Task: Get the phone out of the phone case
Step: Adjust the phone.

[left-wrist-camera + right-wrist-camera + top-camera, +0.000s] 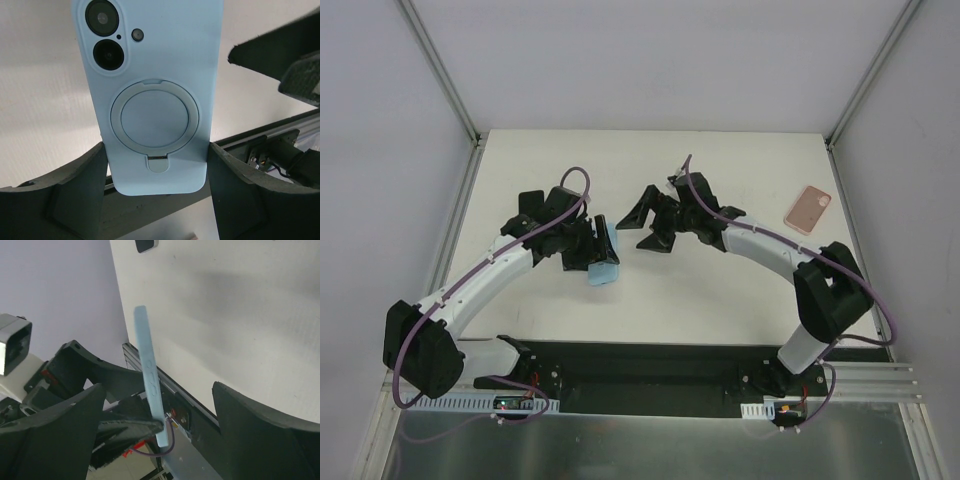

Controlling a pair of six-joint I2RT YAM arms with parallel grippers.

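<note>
A light blue phone case [155, 90] with a ring stand, the phone's camera lenses showing through it, is held upright off the table. My left gripper [157, 187] is shut on its two long edges near the bottom end. In the top view the case [606, 268] hangs at the left gripper [595, 252], left of centre. My right gripper [647, 228] is open and empty, just right of the case and not touching it. In the right wrist view the case [149, 380] shows edge-on between the spread right fingers [260, 435].
A pink phone-shaped object [807, 208] lies flat at the table's right side, near the right wall. A black base strip [650, 375] and metal rails run along the near edge. Grey walls enclose the table on three sides.
</note>
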